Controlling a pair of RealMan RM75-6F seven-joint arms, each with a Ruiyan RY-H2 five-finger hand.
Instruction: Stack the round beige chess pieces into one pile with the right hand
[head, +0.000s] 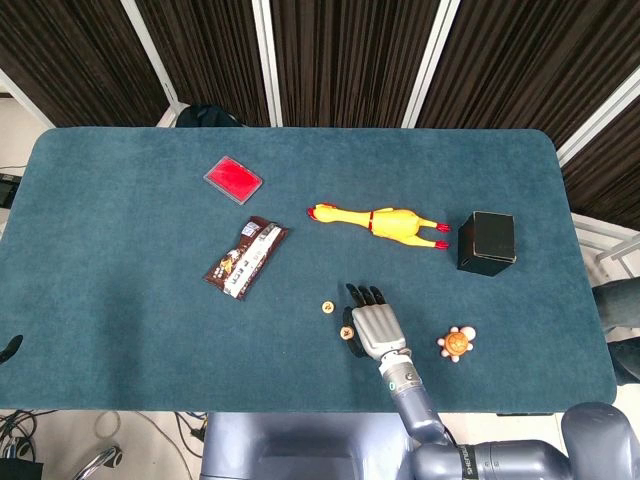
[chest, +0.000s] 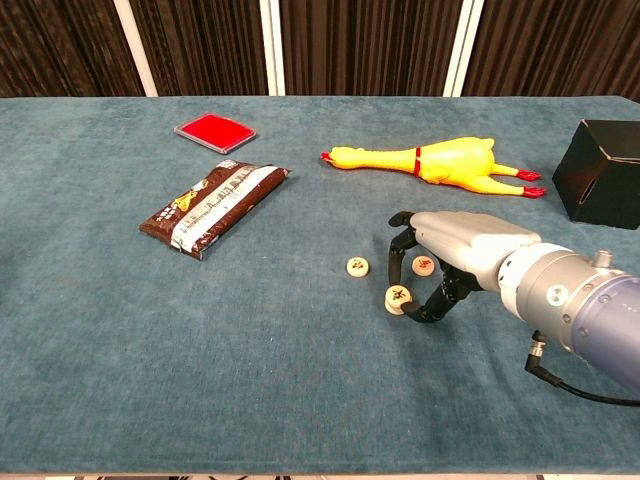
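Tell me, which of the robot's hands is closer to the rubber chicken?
The right. The right hand hovers over the beige chess pieces, just in front of the rubber chicken. The left hand barely shows at the left edge of the head view, so it is farther away.

Teal felt table (head: 120, 250); dark ribbed wall panels (head: 340, 60), white strips between.

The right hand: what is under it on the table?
Under the right hand, one beige chess piece lies below the palm, and another sits by the curled fingers. The palm covers any further pieces.
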